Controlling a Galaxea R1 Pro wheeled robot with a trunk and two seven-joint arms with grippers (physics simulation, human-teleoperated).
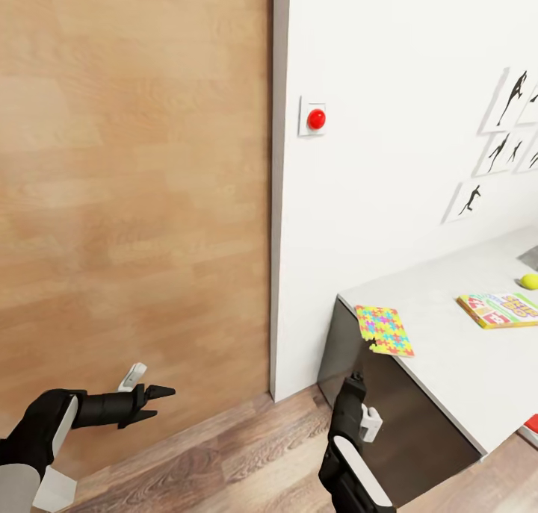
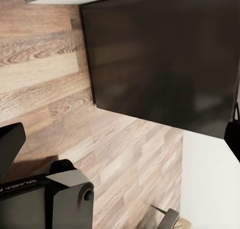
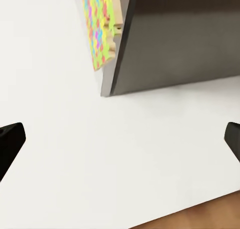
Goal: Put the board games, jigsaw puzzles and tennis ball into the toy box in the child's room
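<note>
Right gripper [image 1: 364, 360] spread wide, raised just below tabletop [image 1: 448, 364] edge under overhanging puzzle [image 1: 383, 330]. Left gripper [image 1: 153, 401] low over floor [image 1: 246, 453], state unclear. Farther along tabletop: SKIP-BO box [image 1: 499, 309], ball [image 1: 529, 281].

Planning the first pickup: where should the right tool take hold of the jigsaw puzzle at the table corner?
Probably the jigsaw puzzle's overhanging front edge. It lies thin and flat, jutting past the table's rim, so the open right tool, just below, could pinch that lip from the front.
</note>
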